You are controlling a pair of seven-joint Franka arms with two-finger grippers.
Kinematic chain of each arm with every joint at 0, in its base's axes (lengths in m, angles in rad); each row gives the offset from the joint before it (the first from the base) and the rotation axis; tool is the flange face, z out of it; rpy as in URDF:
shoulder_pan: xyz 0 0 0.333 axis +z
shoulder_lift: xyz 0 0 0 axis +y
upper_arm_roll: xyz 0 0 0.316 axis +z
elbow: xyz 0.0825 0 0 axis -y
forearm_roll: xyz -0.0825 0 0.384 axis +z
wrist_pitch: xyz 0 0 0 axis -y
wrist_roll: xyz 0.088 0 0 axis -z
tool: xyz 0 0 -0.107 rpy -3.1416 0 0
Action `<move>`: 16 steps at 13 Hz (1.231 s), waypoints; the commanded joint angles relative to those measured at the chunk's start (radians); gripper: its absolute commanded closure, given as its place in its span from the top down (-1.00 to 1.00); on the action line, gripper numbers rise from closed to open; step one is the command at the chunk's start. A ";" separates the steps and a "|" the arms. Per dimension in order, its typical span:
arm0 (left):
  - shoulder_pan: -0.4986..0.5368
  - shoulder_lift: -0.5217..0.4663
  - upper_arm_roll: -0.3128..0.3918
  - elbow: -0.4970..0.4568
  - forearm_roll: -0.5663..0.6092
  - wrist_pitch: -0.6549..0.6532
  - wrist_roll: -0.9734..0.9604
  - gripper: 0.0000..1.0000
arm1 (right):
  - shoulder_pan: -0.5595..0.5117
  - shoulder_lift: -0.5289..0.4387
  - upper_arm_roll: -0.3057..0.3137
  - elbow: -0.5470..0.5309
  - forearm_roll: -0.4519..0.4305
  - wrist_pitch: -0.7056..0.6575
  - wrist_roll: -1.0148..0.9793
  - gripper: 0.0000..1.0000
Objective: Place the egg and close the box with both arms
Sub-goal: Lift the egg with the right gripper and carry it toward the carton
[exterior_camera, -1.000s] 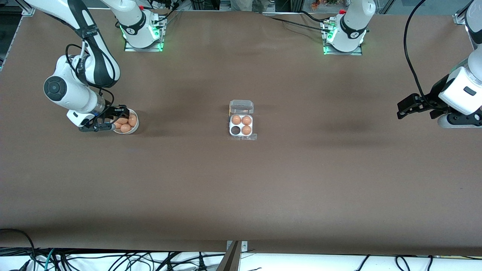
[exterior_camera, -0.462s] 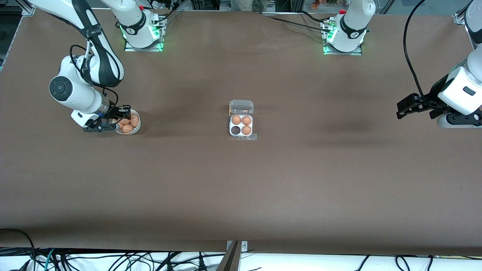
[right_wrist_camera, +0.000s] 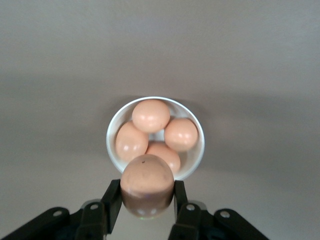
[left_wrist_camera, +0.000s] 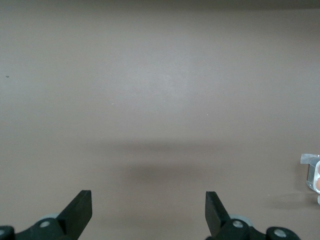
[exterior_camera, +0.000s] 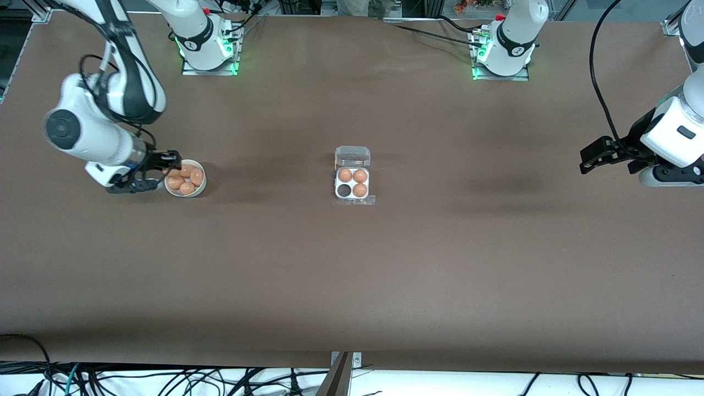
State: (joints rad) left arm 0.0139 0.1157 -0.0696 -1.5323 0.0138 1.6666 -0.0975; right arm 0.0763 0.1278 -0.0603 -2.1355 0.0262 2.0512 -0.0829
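Observation:
My right gripper [exterior_camera: 159,173] is shut on a brown egg [right_wrist_camera: 147,181] and holds it just above the edge of the white bowl [exterior_camera: 190,194], at the right arm's end of the table. The fingers [right_wrist_camera: 114,195] press on both sides of the egg. The clear box [exterior_camera: 352,184] lies at the table's middle with its lid [exterior_camera: 352,156] open. It holds three eggs, and one cell [exterior_camera: 344,190] is empty. My left gripper [exterior_camera: 591,159] is open and empty over bare table at the left arm's end. The left arm waits.
The bowl [right_wrist_camera: 199,150] holds several more brown eggs [right_wrist_camera: 150,115]. An edge of the box [left_wrist_camera: 314,172] shows in the left wrist view. Brown table stretches between the bowl and the box.
My right gripper closed on an egg in the bowl and has lifted it, drawing back a little toward the right arm's end. The left arm has not moved.

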 commanded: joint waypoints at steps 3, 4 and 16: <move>0.005 0.018 0.002 0.038 -0.020 -0.013 0.018 1.00 | 0.002 -0.040 -0.035 0.401 0.001 -0.479 0.012 -1.00; 0.006 0.018 0.002 0.038 -0.020 -0.013 0.018 1.00 | -0.001 -0.034 -0.035 0.489 0.001 -0.553 0.012 -1.00; 0.006 0.018 0.004 0.038 -0.021 -0.013 0.018 1.00 | 0.245 0.349 0.114 0.902 0.081 -0.519 0.533 -1.00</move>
State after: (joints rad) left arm 0.0169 0.1171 -0.0680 -1.5292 0.0138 1.6666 -0.0975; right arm 0.2647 0.3754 0.0509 -1.3471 0.0874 1.5078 0.3681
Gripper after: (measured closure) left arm 0.000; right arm 0.533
